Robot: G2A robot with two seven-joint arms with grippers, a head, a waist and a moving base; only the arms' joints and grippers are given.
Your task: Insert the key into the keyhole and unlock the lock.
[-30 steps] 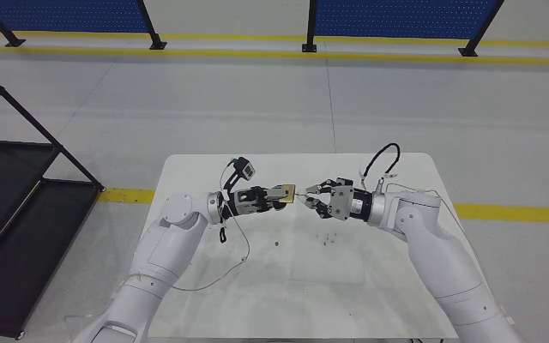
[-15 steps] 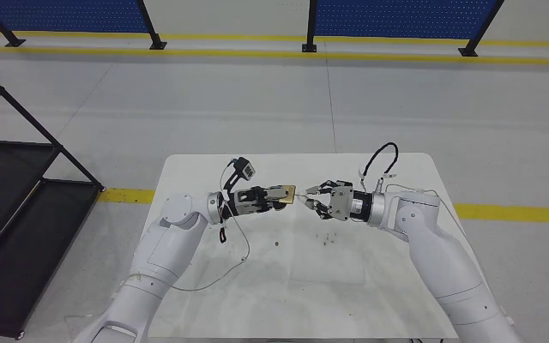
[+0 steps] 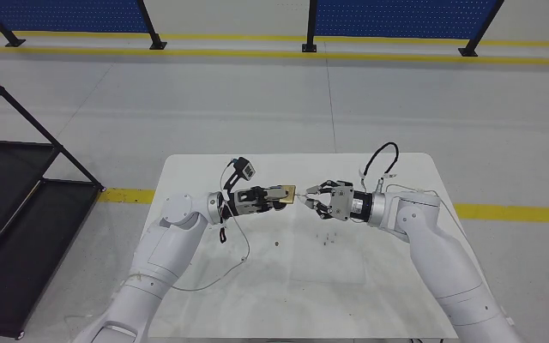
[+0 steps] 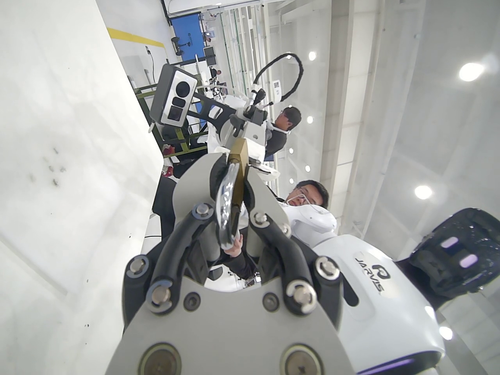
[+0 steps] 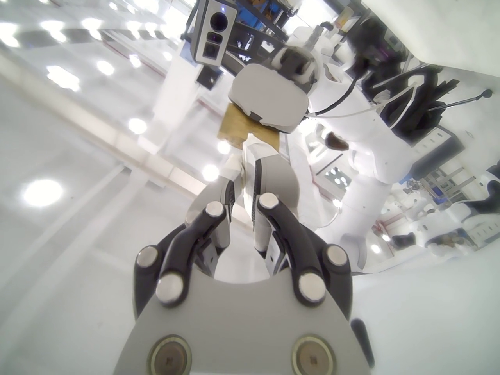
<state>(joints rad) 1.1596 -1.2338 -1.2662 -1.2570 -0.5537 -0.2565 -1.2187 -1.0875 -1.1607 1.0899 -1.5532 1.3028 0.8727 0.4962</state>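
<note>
Hovering over the white table point(image 3: 343, 274), the left gripper point(image 3: 281, 195) clamps a brass padlock point(image 3: 289, 192), and the right gripper point(image 3: 310, 204), fingers pinched together, sits right at its free end, whether on the key I cannot tell.

White table point(image 3: 343, 274), black rack point(image 3: 43, 223)

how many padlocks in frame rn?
1. The brass rectangular padlock with a silver shackle is clamped in the left hand, held above the white table, its end toward the right hand. Nothing here looks able to hide another.
</note>
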